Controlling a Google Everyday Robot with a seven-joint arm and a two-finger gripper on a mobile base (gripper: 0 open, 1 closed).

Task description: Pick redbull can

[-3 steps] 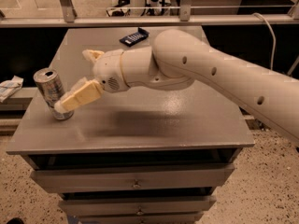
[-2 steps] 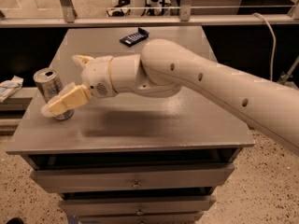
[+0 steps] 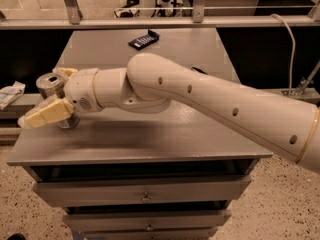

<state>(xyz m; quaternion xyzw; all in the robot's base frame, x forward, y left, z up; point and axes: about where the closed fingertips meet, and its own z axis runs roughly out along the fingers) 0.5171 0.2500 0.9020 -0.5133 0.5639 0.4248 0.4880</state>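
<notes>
The redbull can (image 3: 49,84), a slim silver can with a pull-tab top, stands upright near the left edge of the grey table (image 3: 150,139). My gripper (image 3: 42,97) is at the can, reaching in from the right. Its cream fingers are apart and straddle the can: the near finger (image 3: 46,115) crosses in front of the can's lower body, and the far finger (image 3: 66,72) lies just behind its top. I cannot tell whether the fingers touch the can. The can still rests on the table.
A flat dark snack packet (image 3: 144,39) lies at the table's far side. A small dark object (image 3: 198,70) shows behind my arm. A white crumpled wrapper (image 3: 10,94) lies off the left edge. A metal railing (image 3: 160,21) runs behind; drawers (image 3: 145,194) are below.
My arm has moved left, and the gripper has gone from beside the can to straddling it. The can has not moved.
</notes>
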